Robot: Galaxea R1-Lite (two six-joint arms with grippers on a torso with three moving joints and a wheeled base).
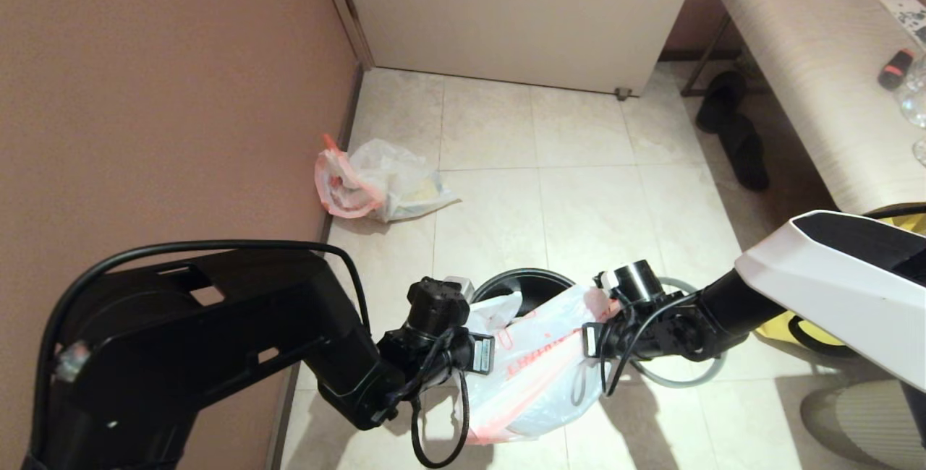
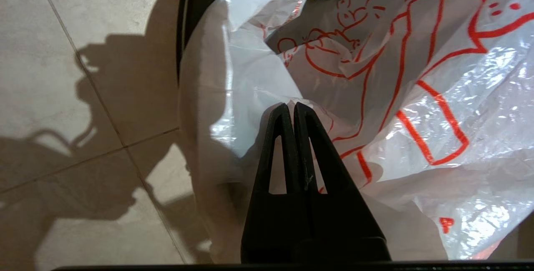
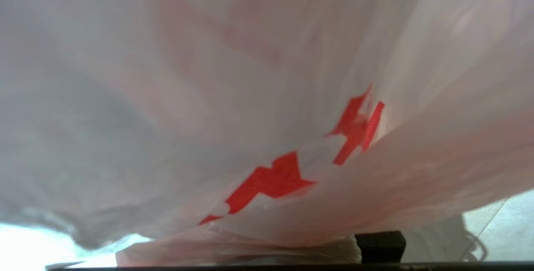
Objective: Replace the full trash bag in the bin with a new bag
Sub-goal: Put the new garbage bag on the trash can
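1. Bin (image 1: 522,280): black, on the tile floor between my two arms; I use it as the landmark. Only its far rim shows; the rest sits under the new bag.
2. New bag (image 1: 539,361): white, red print, stretched across the bin mouth from one gripper to the other, its long axis running left to right and its body spilling over the near side of the bin toward me.
3. Left gripper (image 2: 290,106): at the bin's left edge, fingers pressed together on a fold of the bag.
4. Right gripper (image 1: 589,340): at the bin's right edge; plastic covers its wrist camera, so I cannot tell how the fingers stand, though the bag appears to hang from it.
5. Grey ring (image 1: 687,376): on the floor just right of the bin, partly behind my right arm, which is nearer to it.
6. Full trash bag (image 1: 376,181): by the wall, well beyond the bin to the left.
7. Hidden: whether the bag mouth is open over the bin.
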